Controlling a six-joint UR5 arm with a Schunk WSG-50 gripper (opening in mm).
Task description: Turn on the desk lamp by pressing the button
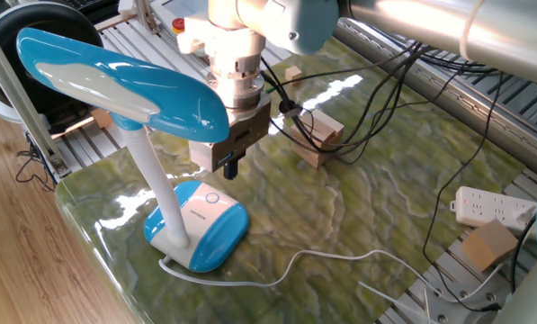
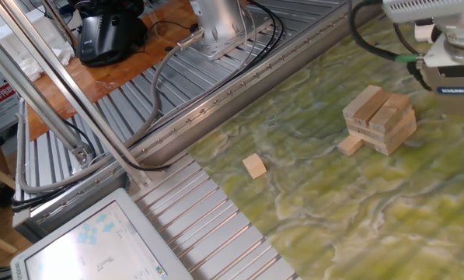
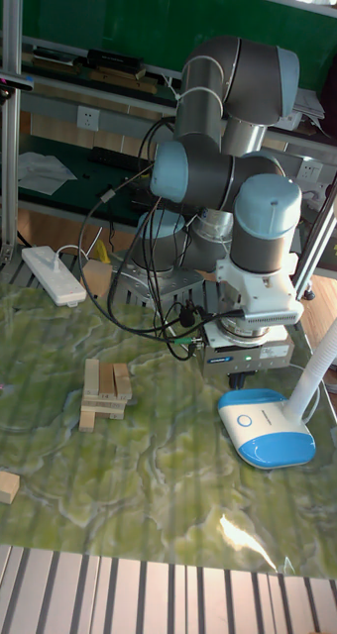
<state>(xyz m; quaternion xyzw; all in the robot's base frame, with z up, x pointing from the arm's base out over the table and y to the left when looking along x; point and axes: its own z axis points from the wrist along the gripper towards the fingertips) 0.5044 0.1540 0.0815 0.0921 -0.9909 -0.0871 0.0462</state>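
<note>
i see the lamp point(image 1: 151, 117) at the table's point(image 1: 367, 207) near-left corner, its base by the edge. the button point(image 1: 212, 198) sits on top of the blue base. the gripper point(image 1: 230, 166) hangs just above the button, clear of it. i cannot tell whether its fingers are apart or together.

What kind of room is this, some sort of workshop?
Most likely a robotics lab. A big industrial robot arm stands at a table framed in aluminium rails, with a touchscreen panel beside it and loose cables and a power strip.
</note>
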